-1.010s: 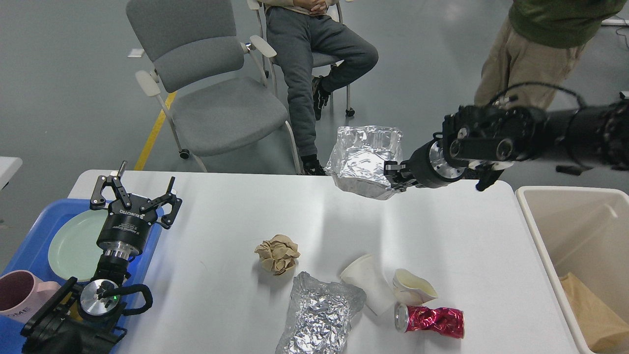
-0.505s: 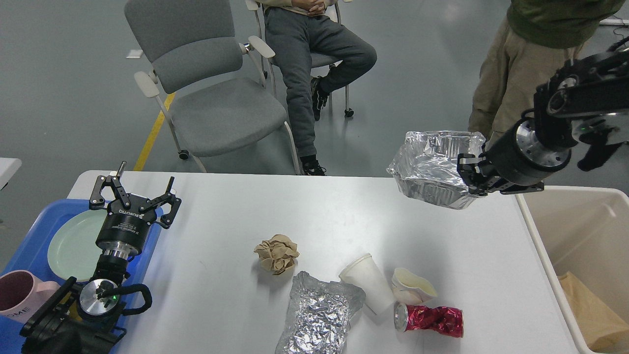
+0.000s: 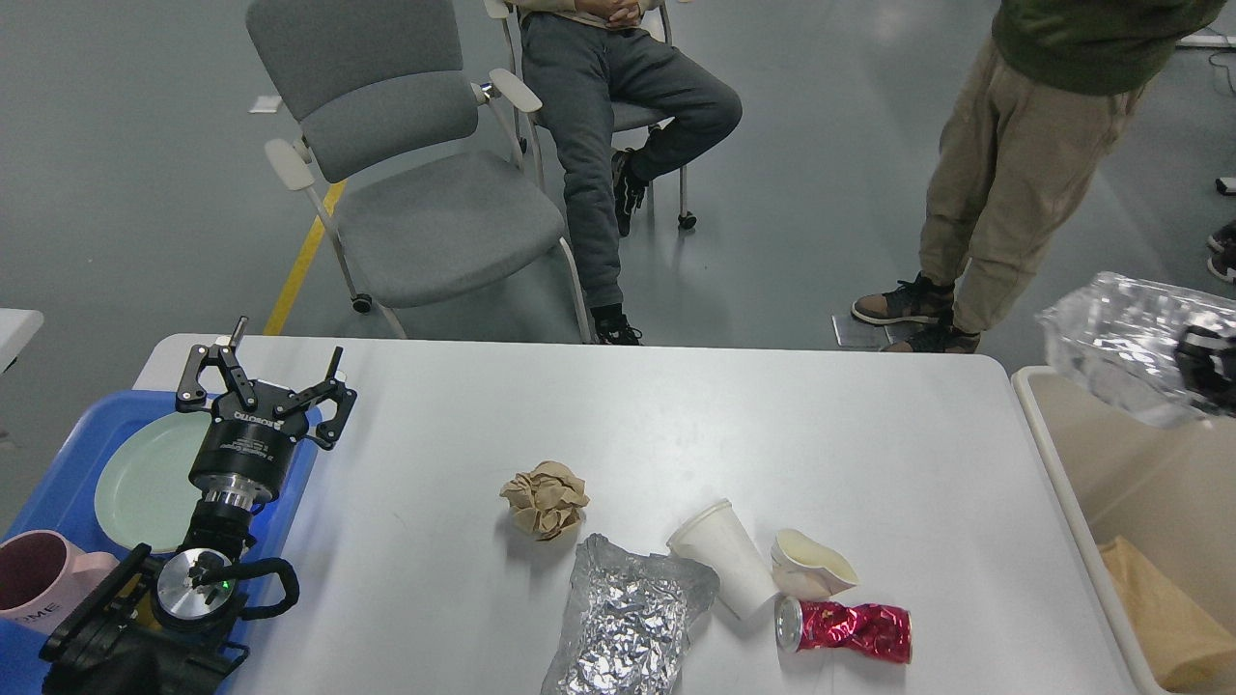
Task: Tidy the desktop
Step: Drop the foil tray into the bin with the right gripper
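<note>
The white desktop (image 3: 676, 425) holds a crumpled brown paper ball (image 3: 546, 497), a crumpled foil sheet (image 3: 628, 618), a lying white paper cup (image 3: 724, 558), a crushed cream cup (image 3: 809, 568) and a crushed red can (image 3: 855, 629). My left gripper (image 3: 270, 375) is open and empty at the table's left edge, over the rim of the blue tray (image 3: 58, 483). My right gripper (image 3: 1207, 359) shows only partly at the right frame edge, shut on a foil tray (image 3: 1120, 343) held in the air above the beige bin (image 3: 1053, 463).
The blue tray holds a pale green plate (image 3: 145, 478) and a pink mug (image 3: 39, 579). Brown paper (image 3: 1159, 618) lies in the bin. A grey chair (image 3: 425, 193), a seated person (image 3: 618, 116) and a standing person (image 3: 1014, 164) are beyond the far edge.
My right arm has swung right with the foil tray, from the table's far edge to above the bin, mostly leaving the view. The left arm has not moved.
</note>
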